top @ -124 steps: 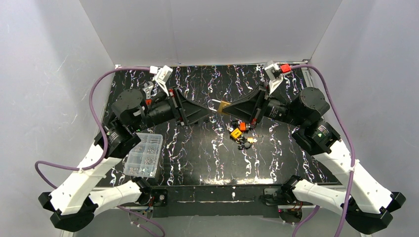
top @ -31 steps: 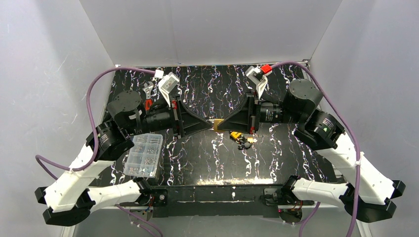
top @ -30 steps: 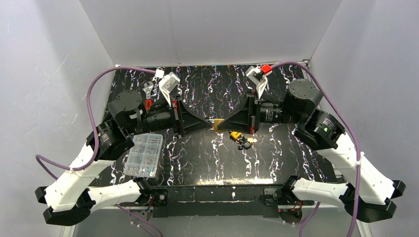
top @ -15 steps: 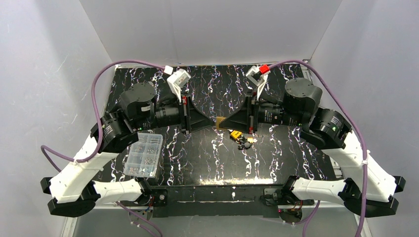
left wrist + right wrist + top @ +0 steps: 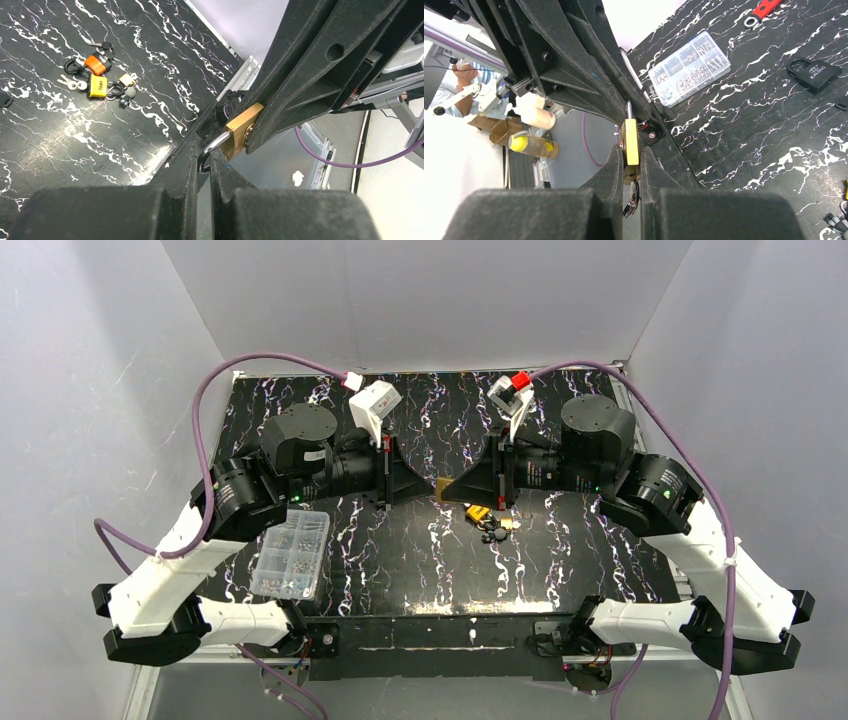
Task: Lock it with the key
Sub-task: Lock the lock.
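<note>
Holding padlock aloft.
Pinching shackle in left jaws, body in right jaws; needs pressing home, then turning key.

Black padlock: white brand lettering, first letters "KA", remainder unclear. Yellow padlock: dark print, too small to read.

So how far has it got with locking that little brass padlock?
Done: the brass padlock is lifted off the black marbled table, and keys hang at its bottom end, one apparently inserted. In hand: the right gripper clamps its body while the left gripper pinches its steel shackle. Remaining: turning the key; whether the shackle is pushed home, I cannot tell.
</note>
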{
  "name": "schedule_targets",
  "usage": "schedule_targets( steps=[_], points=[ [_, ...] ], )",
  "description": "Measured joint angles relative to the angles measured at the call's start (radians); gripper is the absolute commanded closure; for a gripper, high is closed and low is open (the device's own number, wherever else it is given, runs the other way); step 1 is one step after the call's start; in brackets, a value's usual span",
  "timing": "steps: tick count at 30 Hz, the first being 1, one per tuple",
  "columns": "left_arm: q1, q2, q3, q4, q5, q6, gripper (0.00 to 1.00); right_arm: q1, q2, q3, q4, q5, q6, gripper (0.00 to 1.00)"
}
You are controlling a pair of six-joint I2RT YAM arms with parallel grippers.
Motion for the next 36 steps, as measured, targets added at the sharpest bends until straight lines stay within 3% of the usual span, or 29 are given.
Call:
schedule_targets(
  steps=[19,23,26,30,36],
  points=[
    [-0.061,0.017,0.053,-0.032,-0.08,0.012,1.0,0.001,0.025,0.048,-0.024,-0.031,-0.005,0.99],
    [-0.067,-0.001,0.027,-0.066,-0.171,0.034,1.0,-0.009,0.024,-0.028,0.048,-0.037,-0.008,0.61],
    [-0.021,-0.049,-0.062,-0.009,-0.153,0.008,1.0,-0.051,0.021,-0.146,0.169,-0.066,0.008,0.42],
    [0.075,-0.072,-0.17,0.089,-0.077,-0.033,1.0,-0.138,0.0,-0.354,0.366,-0.174,0.06,0.32],
    [0.127,-0.066,-0.206,0.184,0.024,-0.074,1.0,-0.288,-0.117,-0.561,0.632,-0.337,0.16,0.3]
  ],
)
